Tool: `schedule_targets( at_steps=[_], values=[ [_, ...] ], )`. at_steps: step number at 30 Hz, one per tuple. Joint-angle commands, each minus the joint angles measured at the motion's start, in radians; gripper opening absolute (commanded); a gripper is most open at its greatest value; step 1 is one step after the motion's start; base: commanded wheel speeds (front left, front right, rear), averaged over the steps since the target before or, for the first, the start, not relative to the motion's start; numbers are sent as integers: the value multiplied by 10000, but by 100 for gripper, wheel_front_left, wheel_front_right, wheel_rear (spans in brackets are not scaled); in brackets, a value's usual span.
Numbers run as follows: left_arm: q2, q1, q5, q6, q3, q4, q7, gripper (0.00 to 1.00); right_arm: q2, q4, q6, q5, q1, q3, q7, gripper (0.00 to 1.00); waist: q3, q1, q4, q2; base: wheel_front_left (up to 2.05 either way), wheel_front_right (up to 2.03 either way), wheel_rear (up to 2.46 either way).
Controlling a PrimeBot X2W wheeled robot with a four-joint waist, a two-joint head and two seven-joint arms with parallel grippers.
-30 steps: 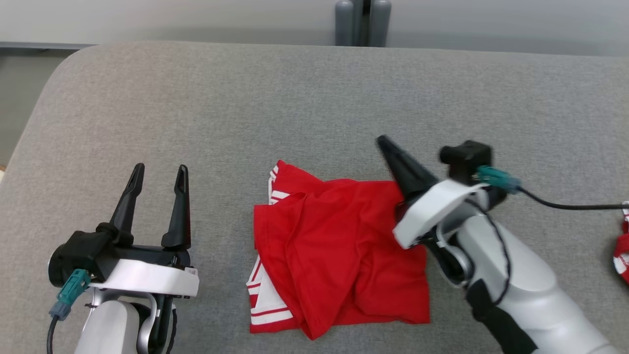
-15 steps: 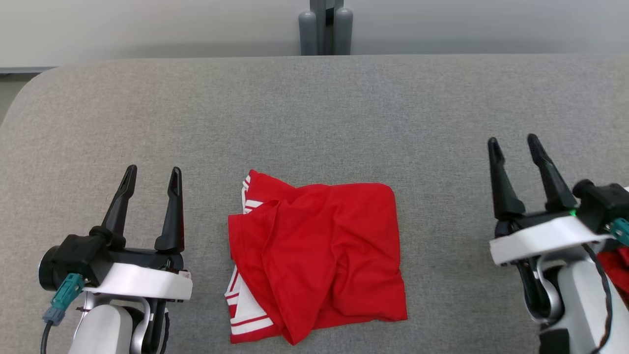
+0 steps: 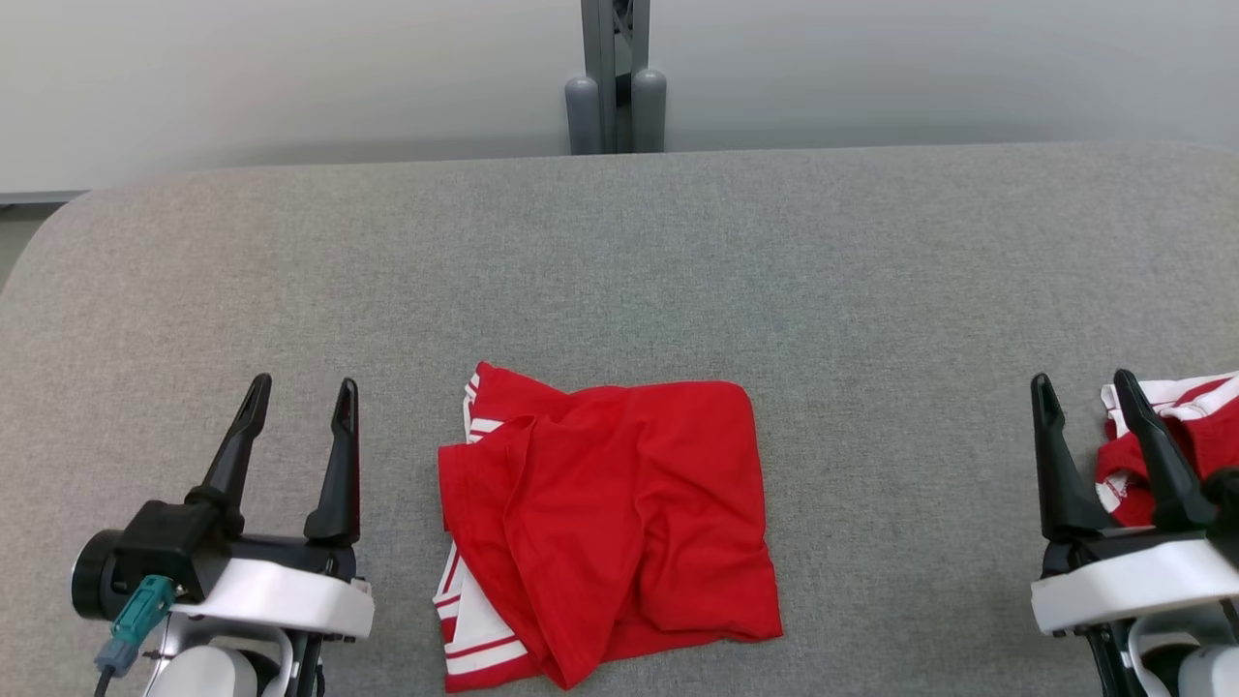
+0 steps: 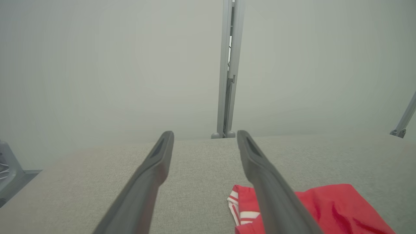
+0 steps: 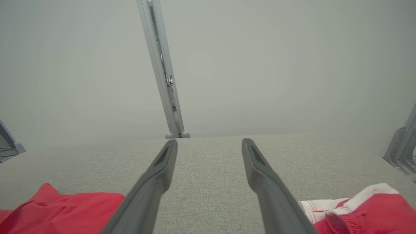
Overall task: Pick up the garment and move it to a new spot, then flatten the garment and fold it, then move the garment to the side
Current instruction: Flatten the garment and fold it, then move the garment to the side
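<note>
A red garment (image 3: pixel 610 528) with white striped trim lies folded into a rough square on the grey cloth surface, near the front edge in the head view. It also appears at the lower right of the left wrist view as the garment (image 4: pixel 328 208) and at the lower left of the right wrist view as the garment (image 5: pixel 61 211). My left gripper (image 3: pixel 300 392) stands open to its left, nothing between its fingers. My right gripper (image 3: pixel 1082 387) stands open well to the right of it, also holding nothing.
A second red and white piece of clothing (image 3: pixel 1186 431) lies at the right edge, just beside my right gripper, and shows as the clothing (image 5: pixel 364 211) in the right wrist view. A grey post (image 3: pixel 615 87) stands behind the far edge. The grey surface (image 3: pixel 619 271) stretches wide behind the garment.
My right gripper moved away from the garment's right corner, opened, and drew back to the right. The head camera tilted up, shifting the whole picture. The left gripper kept still.
</note>
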Motion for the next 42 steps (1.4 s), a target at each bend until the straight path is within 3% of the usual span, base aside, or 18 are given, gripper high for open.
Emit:
schedule_targets(
  at_steps=[1,10,21,29,42],
  values=[
    [96,187,69,92,8,-101,47,100,-5,-189,-1,-19,241,-120,106,100,-125,0,-26,0,0,0,0],
    [179,897,79,437,58,-616,378,100,28,-662,-1,70,875,-395,410,100,-398,0,-10,0,0,0,0],
    [216,825,-10,501,-61,-948,501,100,31,-622,-1,2,711,-144,805,100,-241,0,181,0,0,0,0],
    [159,492,-72,407,-189,-819,331,100,-23,700,-1,235,290,1345,1814,100,78,0,503,0,0,0,0],
    [55,74,-179,317,-344,-412,50,100,-13,3498,-1,1371,-810,3518,2045,100,573,0,1002,0,0,0,0]
  ],
)
